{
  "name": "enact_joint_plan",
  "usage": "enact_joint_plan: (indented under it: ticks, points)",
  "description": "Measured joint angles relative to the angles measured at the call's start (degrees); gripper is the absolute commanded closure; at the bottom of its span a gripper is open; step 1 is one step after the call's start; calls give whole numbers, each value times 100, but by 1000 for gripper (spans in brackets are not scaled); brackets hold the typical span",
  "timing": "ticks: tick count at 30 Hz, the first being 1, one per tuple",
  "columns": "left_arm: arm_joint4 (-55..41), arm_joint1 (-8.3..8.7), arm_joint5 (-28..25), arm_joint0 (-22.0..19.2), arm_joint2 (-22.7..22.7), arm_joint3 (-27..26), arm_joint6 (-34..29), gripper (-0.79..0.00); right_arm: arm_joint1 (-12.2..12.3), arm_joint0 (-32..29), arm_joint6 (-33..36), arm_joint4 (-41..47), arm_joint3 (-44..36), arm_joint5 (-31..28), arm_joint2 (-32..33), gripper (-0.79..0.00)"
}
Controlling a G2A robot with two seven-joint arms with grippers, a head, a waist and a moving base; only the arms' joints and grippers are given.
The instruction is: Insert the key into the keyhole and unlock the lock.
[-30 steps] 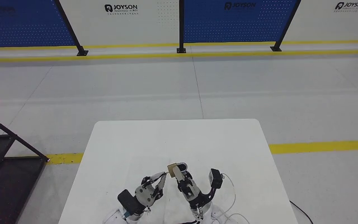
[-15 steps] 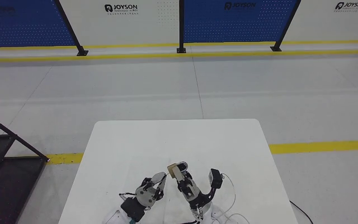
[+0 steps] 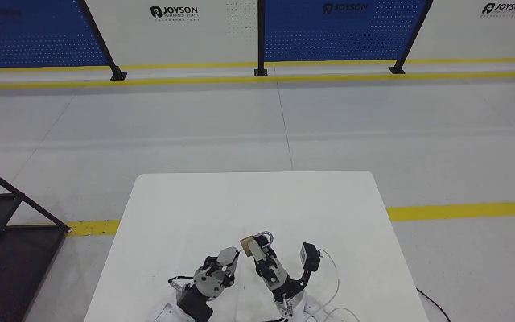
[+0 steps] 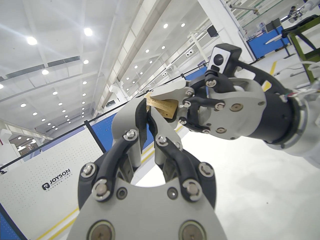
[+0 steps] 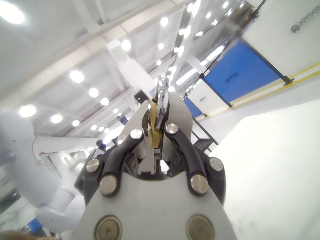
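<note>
Since the earlier frames the left arm's wrist end has swung in toward the right arm, its fingertips kept at the lock, and the shackle point(image 3: 265, 238) now stands out further from the lock body; brass padlock point(image 3: 251, 245), held off the white table point(image 3: 322, 209) near its front edge, pinched flat between the fingers of the right gripper point(image 3: 259, 252); in the right wrist view, brass body wedged between the pads and silver shackle rising past the fingertips; left gripper point(image 4: 147, 114), tips set against the free end of the padlock body, fingers point(image 4: 125, 122) pressed nearly together with a thin slit between the dark pads; key, not to be made out between those pads, so its place cannot be told; both grippers meet just beside each other, wrists angled apart toward the robot
</note>
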Motion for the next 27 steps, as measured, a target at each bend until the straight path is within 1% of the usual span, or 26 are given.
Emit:
enact_joint_plan:
  ticks: [2, 4, 5, 6, 7, 9, 12, 15, 18, 19, 21, 25, 27]
  points:
    - [82, 2, 156, 0, -8, 15, -15, 0, 3, -4, 8, 4, -7, 0, 2, 0]
    - [87, 1, 203, -3, 12, 22, -16, 0, 5, -8, 11, 7, -14, 1, 4, 0]
    - [48, -1, 181, -3, 27, 21, -1, -166, 6, -10, 12, 7, -18, 1, 4, 0]
    - [-8, -3, 148, -2, 38, 16, 21, -680, 7, -12, 11, 5, -23, -2, 5, 0]
    - [-98, -5, 117, 2, 44, 3, 50, -785, 8, -16, 5, 3, -27, -6, 9, 0]
    - [-279, -11, 41, 22, 56, -31, 98, -785, 8, -21, -6, 5, -30, 2, 17, 0]
    - [-548, -2, -253, 78, 56, -87, 119, -785, 6, -18, -25, 21, -36, 29, 36, 0]
    - [-734, 49, -818, 196, -19, -183, 168, -785, 4, -11, -83, 34, -34, 89, 83, 0]
    - [-1028, 129, -1496, 398, -233, -346, 259, -785, 5, 3, -82, 92, -13, 101, 126, 0]
    - [-1176, 166, -1810, 497, -348, -432, 263, -785, 7, 11, -54, 133, -1, 120, 146, 0]
    - [-1374, 225, -2219, 652, -561, -581, 270, -785, 9, 26, 45, 202, 30, 188, 171, 0]
    - [-1773, 367, -3163, 1076, -1117, -863, 269, -785, 7, 100, 478, 306, 116, 577, 185, 0]
    - [-1891, 421, -3498, 1239, -1351, -935, 306, -785, -5, 139, 698, 322, 150, 813, 152, 0]
